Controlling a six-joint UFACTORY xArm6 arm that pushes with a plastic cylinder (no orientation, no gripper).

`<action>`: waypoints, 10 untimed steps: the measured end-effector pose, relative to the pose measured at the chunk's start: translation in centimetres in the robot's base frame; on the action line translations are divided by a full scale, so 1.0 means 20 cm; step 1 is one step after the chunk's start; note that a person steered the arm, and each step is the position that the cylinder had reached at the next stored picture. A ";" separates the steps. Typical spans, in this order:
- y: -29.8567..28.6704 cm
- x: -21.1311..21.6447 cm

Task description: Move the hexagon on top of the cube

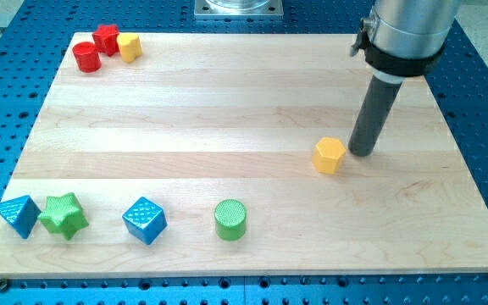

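We find our tip planted on the bench just to the view's right of the yellow hexagon, close beside it; whether the two touch we cannot tell. The rig carries no fingers, only a rod, so there is no opening or grasp to report.

The blue cube stands well apart, toward the view's lower left, near the bench's bottom edge. We judge the task to be at its opening stage: the tip is placed behind the hexagon, but the long push is not yet made.

The next move, in our judgement, calls for a steady shove toward the view's left and downward, with the tip kept behind the hexagon's centre so the block does not slip off sideways.

The green cylinder sits between hexagon and cube, close to the direct line, and may need skirting above. A green star and a blue triangular block lie beyond the cube. Two red blocks and a second yellow block cluster at the view's top left, clear of the route.
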State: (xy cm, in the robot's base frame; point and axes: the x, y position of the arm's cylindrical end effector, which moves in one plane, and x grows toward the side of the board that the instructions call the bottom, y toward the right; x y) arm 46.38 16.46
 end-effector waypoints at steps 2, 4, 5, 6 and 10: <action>-0.41 0.01; -0.26 0.22; -0.20 0.35; -0.39 0.35; -1.07 -0.13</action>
State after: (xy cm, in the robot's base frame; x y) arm 43.69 -4.97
